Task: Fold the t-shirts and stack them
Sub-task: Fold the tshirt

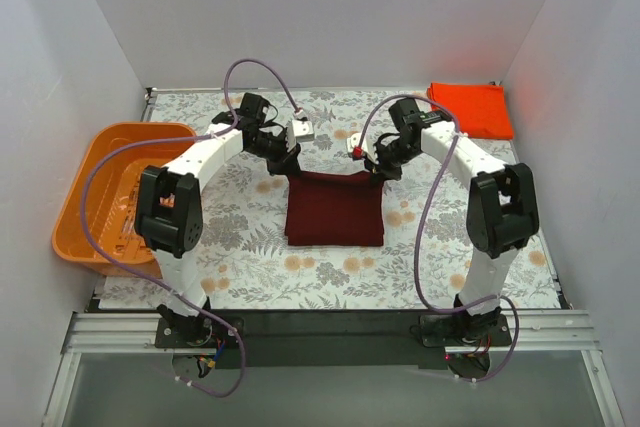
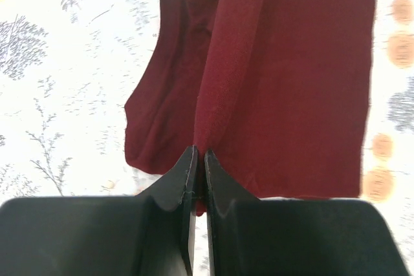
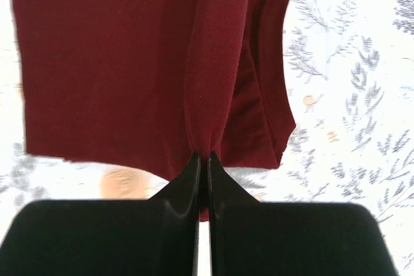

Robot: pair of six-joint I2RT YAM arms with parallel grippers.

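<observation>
The left claw (image 2: pixel 199 158) and right claw (image 3: pixel 202 158) are each clamping a pinch of the maroon t-shirt (image 1: pixel 335 209) at its far corners. The shirt is lying part-folded mid-desk (image 1: pixel 330 282), its far edge sagging between them. The orange-red folded t-shirt (image 1: pixel 472 109) is sitting at the far right corner. Risk: both pinches are looking thin, so uneven pulling may be enough to slip one corner free and skew the fold.
</observation>
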